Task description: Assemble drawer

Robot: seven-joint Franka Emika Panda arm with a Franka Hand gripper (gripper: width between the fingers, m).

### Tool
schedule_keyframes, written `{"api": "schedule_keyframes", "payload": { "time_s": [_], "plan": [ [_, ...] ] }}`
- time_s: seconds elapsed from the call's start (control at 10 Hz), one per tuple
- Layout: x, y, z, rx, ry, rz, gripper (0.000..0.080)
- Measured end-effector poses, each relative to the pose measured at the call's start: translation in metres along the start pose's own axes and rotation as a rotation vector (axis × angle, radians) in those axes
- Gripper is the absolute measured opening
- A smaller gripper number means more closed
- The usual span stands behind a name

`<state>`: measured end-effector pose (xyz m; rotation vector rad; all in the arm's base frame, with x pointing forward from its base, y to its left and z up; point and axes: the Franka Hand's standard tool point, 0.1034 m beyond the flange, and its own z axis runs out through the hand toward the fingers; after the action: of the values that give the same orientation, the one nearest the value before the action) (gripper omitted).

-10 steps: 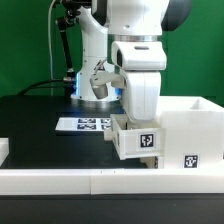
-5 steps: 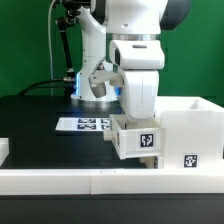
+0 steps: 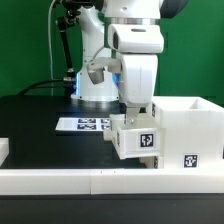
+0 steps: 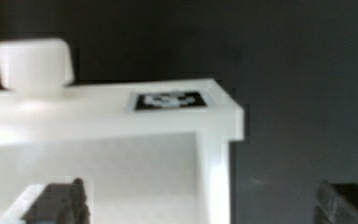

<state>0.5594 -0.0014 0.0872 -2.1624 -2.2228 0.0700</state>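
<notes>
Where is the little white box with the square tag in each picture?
Exterior view: the tray sits low, just right of the middle, under the arm and against the casing.
Wrist view: the tray fills the left and middle, between the dark fingers at the bottom corners.
Shared landmark: its square tag, seen in the wrist view at.

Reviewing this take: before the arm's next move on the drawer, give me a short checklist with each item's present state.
1. Pincer open: ok, fingers spread wide in the wrist view.
2. Pincer holding nothing: ok, gap between its fingers is empty.
3. Tray seated against the casing: cannot tell, the arm hides the joint.
4. Tray tag readable: ok, faces the exterior camera.
5. Marker board unobstructed: ok, flat on the table.
6. Pincer clear of the tray: cannot tell, hidden in the exterior view.
</notes>
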Motion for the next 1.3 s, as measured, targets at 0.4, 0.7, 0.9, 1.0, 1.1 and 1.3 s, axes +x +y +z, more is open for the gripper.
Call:
{"api": "schedule_keyframes", "payload": {
  "time_s": [0.4,0.7,0.9,1.0,1.1,1.3],
  "plan": [
    [-0.020,0.040,-0.011,0.020,-0.017,-0.057,0.0649],
    [-0.024,0.038,-0.007,0.026,0.012,-0.075,0.0649],
    [-0.032,0.039,0.003,0.038,0.119,-0.038,0.0649],
    [-0.033,0.037,0.008,0.050,0.175,-0.024,0.0649],
    [-0.034,0.035,0.013,0.054,0.230,-0.007,0.0649],
    [-0.038,0.032,0.023,0.062,0.283,0.029,0.0649]
  ]
}}
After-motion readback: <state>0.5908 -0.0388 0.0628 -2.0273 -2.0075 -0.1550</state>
